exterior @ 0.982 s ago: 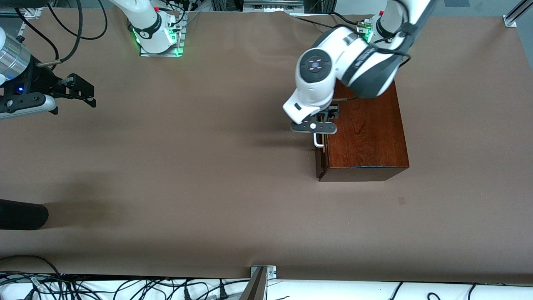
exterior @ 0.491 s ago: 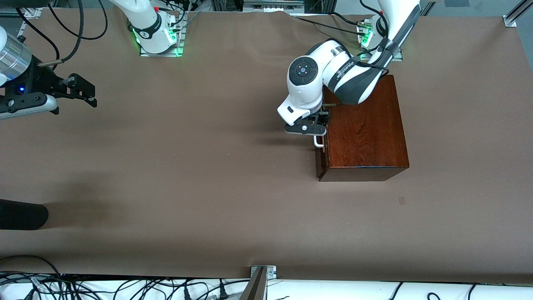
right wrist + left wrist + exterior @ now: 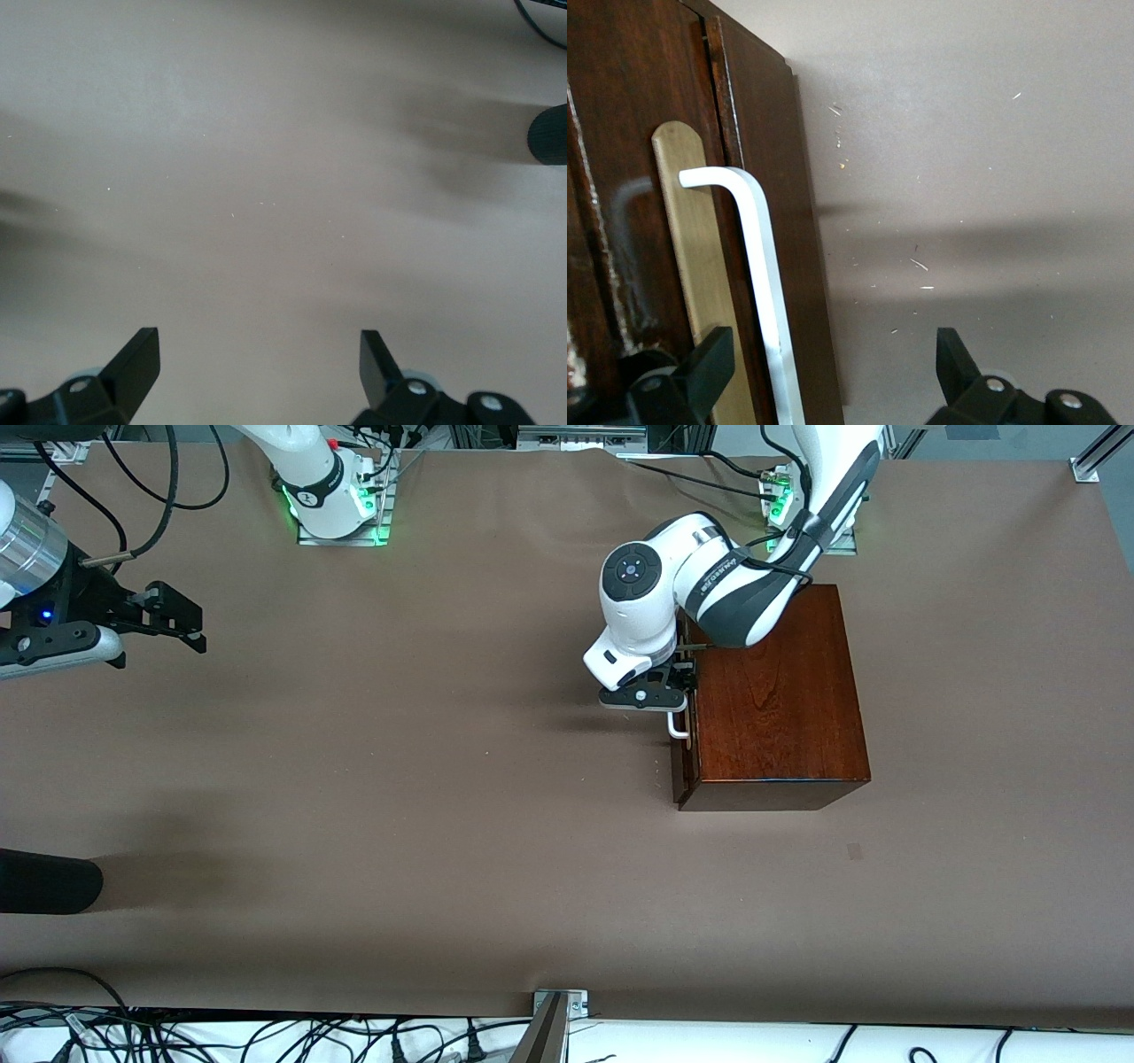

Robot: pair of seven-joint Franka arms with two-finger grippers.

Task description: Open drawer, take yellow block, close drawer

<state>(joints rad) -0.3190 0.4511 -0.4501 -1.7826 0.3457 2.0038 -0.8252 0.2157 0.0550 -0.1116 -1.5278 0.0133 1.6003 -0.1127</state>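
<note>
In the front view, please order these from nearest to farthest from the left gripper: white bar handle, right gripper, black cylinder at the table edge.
1. white bar handle: at the left gripper, on the drawer front.
2. right gripper: over the right arm's end.
3. black cylinder: same end, nearer the camera.

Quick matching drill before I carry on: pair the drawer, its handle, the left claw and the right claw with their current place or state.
1. drawer
2. white bar handle
3. left claw
4. right claw

a. open, over bare table at the right arm's end
b. shut
c. open, straddling the handle
d. between two dark fingers, not yet gripped

Pairs: 1-b, 2-d, 3-c, 4-a
</note>
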